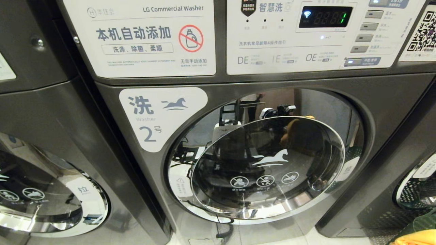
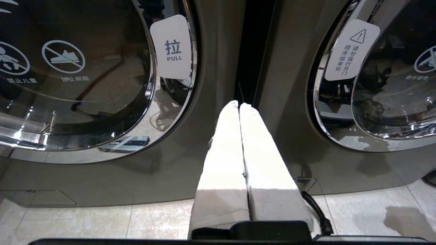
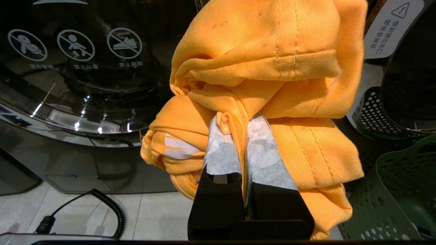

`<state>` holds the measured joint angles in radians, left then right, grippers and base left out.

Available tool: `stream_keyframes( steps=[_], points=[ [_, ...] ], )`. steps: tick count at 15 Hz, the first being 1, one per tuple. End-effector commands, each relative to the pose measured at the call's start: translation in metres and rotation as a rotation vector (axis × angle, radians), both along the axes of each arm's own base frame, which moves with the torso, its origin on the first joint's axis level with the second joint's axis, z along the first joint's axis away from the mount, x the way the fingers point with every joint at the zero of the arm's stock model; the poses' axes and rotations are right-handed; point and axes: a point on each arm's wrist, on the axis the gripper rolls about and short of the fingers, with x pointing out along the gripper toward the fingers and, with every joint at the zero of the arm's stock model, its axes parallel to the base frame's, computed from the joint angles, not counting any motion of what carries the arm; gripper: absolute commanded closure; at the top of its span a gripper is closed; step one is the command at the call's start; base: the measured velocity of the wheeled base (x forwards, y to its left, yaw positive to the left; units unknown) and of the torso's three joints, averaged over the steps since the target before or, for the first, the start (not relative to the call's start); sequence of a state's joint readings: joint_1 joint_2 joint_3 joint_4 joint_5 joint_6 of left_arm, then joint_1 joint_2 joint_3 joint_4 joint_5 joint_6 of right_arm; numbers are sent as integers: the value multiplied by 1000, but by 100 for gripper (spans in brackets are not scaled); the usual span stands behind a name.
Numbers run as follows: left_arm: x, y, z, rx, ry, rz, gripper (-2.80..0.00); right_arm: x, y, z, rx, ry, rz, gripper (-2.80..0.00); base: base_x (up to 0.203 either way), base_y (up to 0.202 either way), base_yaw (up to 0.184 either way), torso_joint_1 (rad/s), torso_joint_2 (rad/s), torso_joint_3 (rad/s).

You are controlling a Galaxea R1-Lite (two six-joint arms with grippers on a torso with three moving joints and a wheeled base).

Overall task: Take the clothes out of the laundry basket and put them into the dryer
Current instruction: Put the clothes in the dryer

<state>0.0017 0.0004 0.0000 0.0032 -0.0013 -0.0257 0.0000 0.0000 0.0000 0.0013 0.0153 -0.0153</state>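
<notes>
A dark-grey commercial washer [image 1: 238, 143] marked "2" fills the head view, its round chrome-rimmed glass door [image 1: 269, 166] shut and mirroring the room. Twin machines flank it: one door [image 1: 44, 200] at eight o'clock in that view, another [image 1: 417, 187] at four o'clock. Lit panels above carry a green digit on the display [image 1: 325, 17] and a QR code [image 1: 424, 32] at the two o'clock corner.

The right gripper [image 3: 243, 136] has its jaws pinching a bunched orange garment [image 3: 272, 78], the cloth squeezed between the white padded fingers [image 3: 221, 149] and billowing over them in folds. The garment hangs in front of the washer's lower door area, above the pale tiled floor [image 3: 102, 211]; a corner of it shows at the five o'clock edge of the head view [image 1: 417, 238]. A green perforated laundry basket [image 3: 398, 190] sits just beside the cloth, at about four o'clock from it in the right wrist view. A coiled black cable [image 3: 109, 207] lies on the tiles.

The left gripper [image 2: 239, 105] holds nothing, its jaws pressed together, pointing at the dark gap between two machines, near a "PULL" sticker [image 2: 173, 47] at eleven o'clock from it.
</notes>
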Motion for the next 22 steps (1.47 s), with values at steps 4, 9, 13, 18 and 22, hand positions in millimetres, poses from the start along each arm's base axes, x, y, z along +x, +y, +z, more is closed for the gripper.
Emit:
stream_keyframes(
  steps=[4,9,13,18,22],
  points=[
    [0,0,0,0,1,0,0,0,0,0,-2,2,0,0,4,-2,96,5,2,0],
    [0,0,0,0,1,1,0,0,0,0,-2,1,0,0,0,-7,156,2,1,2],
    [0,0,0,0,1,1,0,0,0,0,-2,-1,2,0,0,-1,16,1,1,1],
    [0,0,0,0,1,1,0,0,0,0,-2,1,1,0,0,0,0,0,0,0],
    [0,0,0,0,1,1,0,0,0,0,-2,2,3,0,0,0,0,0,0,0]
  ],
)
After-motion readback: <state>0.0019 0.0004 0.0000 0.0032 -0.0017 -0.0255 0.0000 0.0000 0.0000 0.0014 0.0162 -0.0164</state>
